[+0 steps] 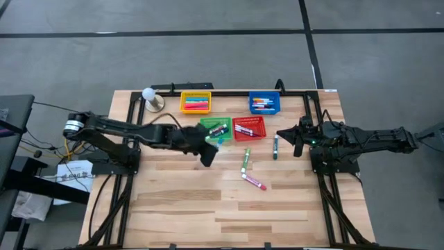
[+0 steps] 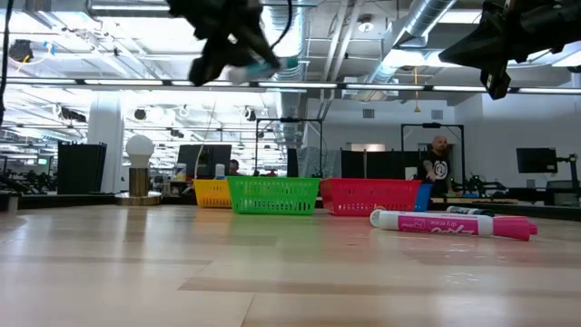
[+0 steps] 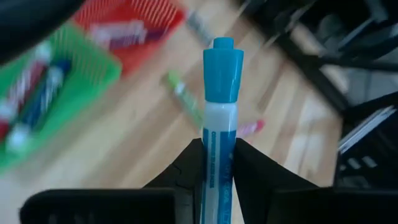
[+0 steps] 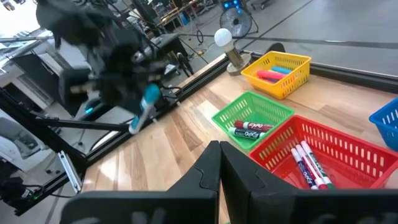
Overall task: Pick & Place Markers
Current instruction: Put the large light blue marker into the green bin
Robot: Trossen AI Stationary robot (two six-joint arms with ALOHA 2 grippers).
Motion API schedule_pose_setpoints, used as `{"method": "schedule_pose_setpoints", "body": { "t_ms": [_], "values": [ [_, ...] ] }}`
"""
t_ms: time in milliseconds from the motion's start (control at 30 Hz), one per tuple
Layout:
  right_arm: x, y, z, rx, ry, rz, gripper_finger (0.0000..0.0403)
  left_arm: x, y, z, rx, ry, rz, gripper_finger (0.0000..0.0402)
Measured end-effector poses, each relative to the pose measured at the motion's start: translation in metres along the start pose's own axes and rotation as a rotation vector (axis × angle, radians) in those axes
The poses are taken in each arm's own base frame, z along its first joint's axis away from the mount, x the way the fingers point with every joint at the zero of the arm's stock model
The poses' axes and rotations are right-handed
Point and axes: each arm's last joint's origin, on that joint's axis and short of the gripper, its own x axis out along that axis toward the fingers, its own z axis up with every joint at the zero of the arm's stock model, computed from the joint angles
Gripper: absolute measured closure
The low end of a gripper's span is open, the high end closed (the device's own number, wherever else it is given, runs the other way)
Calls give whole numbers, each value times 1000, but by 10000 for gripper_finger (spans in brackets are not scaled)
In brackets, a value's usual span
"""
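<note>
1. We see the left tool (image 3: pixel 219 163) clamped on a slim teal-capped marker (image 3: pixel 221 112), held above the wooden desk (image 1: pixel 208 208) beside the green mesh basket (image 1: pixel 208 124).
2. We see the right tool (image 4: pixel 219 163) fully closed, empty, hanging near the desk's right edge.

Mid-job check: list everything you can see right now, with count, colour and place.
baskets: four; yellow and blue at the back, green and red in front of them.
loose markers: three on the table; green, pink, dark teal.
teal marker: one, held above the table.
lamp: one, white globe, back left.
left gripper: shut on teal marker, near the green basket.
right gripper: shut, empty, waiting right of the red basket.
</note>
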Motion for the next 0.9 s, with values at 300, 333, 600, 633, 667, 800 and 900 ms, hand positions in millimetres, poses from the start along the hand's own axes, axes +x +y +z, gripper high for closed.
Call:
{"method": "schedule_pose_setpoints", "body": {
  "t_ms": [300,333,600,633,667,800,900],
  "values": [
    [0,0,1,2,-5,3,403,-9,3,40,161,-274,-102,338],
    [0,0,1,2,-5,3,403,-9,5,43,171,-283,-93,338],
    [0,0,1,2,-6,3,403,-17,17,73,293,-364,-30,338],
    [0,0,1,2,-6,3,403,-19,18,78,307,-378,-23,338],
    [0,0,1,2,-5,3,403,-22,18,83,318,-391,-22,338],
    [0,0,1,2,-6,3,403,-21,20,102,374,-410,-46,338],
    [0,0,0,1,-5,1,403,-14,18,115,424,-406,-59,338]
  ]
}}
